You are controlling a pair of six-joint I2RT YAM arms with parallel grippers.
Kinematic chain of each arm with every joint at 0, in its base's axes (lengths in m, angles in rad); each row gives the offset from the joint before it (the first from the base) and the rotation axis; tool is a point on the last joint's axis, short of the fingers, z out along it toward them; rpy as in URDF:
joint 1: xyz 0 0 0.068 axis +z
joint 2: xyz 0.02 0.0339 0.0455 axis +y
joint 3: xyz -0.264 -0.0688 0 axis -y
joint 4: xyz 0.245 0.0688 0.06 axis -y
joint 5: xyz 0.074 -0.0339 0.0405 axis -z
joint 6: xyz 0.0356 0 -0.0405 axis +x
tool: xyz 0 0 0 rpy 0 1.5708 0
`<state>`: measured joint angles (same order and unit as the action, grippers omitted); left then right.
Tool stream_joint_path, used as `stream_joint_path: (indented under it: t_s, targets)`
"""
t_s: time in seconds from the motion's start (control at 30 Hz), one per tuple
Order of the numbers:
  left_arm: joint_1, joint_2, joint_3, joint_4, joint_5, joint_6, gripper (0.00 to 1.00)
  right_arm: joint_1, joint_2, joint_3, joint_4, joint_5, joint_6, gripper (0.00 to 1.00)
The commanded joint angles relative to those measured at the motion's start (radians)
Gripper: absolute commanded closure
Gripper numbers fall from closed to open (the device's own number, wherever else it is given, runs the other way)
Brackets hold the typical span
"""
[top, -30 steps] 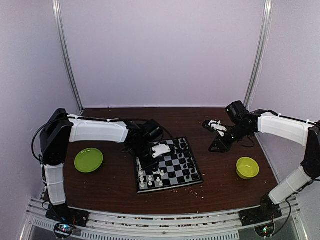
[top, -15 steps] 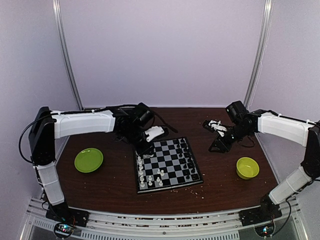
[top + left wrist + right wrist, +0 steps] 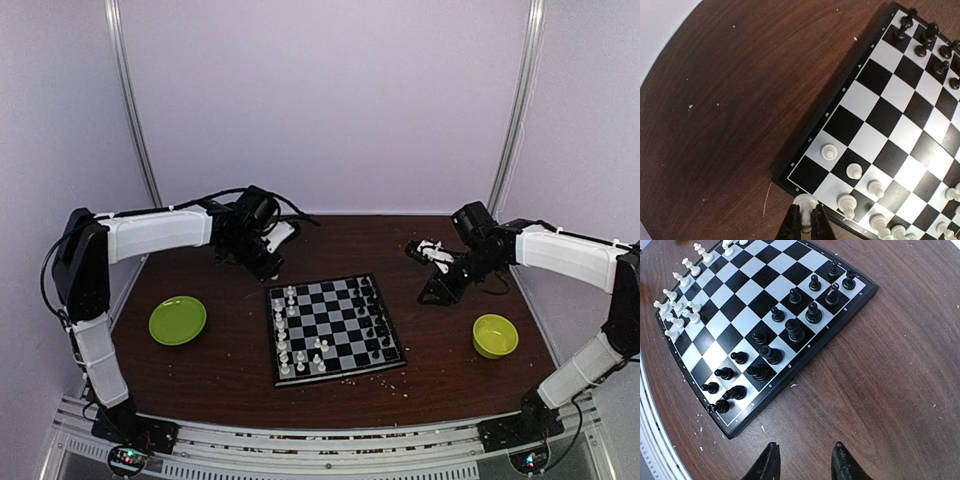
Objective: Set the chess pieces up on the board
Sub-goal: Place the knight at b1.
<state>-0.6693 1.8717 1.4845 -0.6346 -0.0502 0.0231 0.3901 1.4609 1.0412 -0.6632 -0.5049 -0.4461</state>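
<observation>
The board (image 3: 338, 376) lies mid-table with white chess pieces (image 3: 285, 350) along its left side and black chess pieces (image 3: 375, 322) along its right. My left gripper (image 3: 270, 262) hovers off the board's far left corner. In the left wrist view it (image 3: 805, 226) is shut on a white chess piece (image 3: 807, 204), just outside the board's (image 3: 900, 90) corner, near several standing white pieces (image 3: 855, 171). My right gripper (image 3: 433, 291) is open and empty over bare table right of the board; the right wrist view (image 3: 805, 465) shows the black pieces (image 3: 795, 330) on the board (image 3: 755, 290).
A lime-green plate (image 3: 177, 320) sits left of the board and a lime-green bowl (image 3: 495, 335) sits right of it. Pale crumbs (image 3: 690, 106) are scattered on the brown table. Purple walls close in the back and sides.
My left gripper has moved from over the board's left half back and to the left, off the far left corner. The right arm has not moved.
</observation>
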Motion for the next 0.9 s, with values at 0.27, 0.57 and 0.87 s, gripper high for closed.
stream_joint_path:
  t_s: [0.27,0.57,0.87]
  targets:
    - [0.008,0.077,-0.005,0.045,0.053,-0.014,0.97,-0.007,0.034,0.034,-0.019,0.022,-0.014,0.65]
    - [0.008,0.113,0.011,0.025,0.100,-0.008,0.97,-0.008,0.037,0.033,-0.019,0.025,-0.016,0.65]
    - [0.008,0.121,0.004,0.016,0.107,-0.007,0.96,-0.007,0.039,0.035,-0.022,0.025,-0.016,0.65]
